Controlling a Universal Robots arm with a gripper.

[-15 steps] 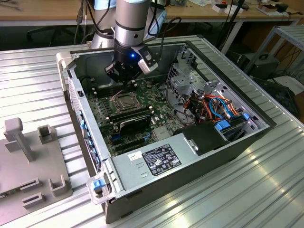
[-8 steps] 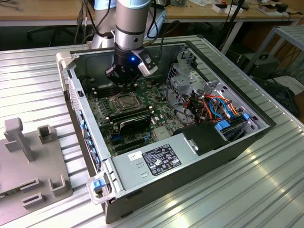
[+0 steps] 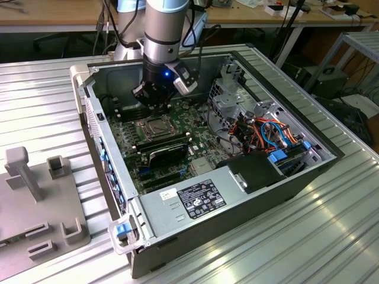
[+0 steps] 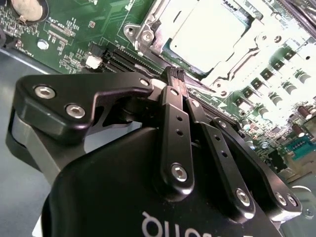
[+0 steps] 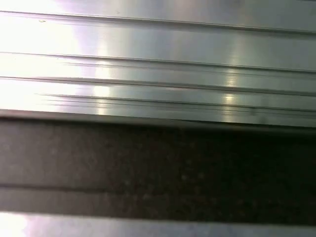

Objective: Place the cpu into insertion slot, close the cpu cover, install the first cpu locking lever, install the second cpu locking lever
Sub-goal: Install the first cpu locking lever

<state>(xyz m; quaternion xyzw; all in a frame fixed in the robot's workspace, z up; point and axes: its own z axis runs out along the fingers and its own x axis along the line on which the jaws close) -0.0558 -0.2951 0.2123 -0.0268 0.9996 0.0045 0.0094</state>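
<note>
CPU: seated in the insertion slot, pale metal top facing up and bright under the light in the second wrist view.
CPU cover: lying flat over the slot, its square cut-out framing the CPU top.
claw: fingers drawn together until the tips meet, with nothing held between them. The tips sit just beside 1 edge of the cover; I cannot tell whether they touch anything.
arm: reaching straight down into the open computer case, with the claw close over the slot's far edge in the exterior view.
motherboard: green, flat on the case floor, with a coin cell battery on it.
power supply: grey labelled box at the near end of the case.
cables: an orange and blue bundle toward the exterior view's right.
bench: ribbed aluminium, carrying the case.
fixture: grey moulded block on the bench at the exterior view's left, apart from the case.
</note>
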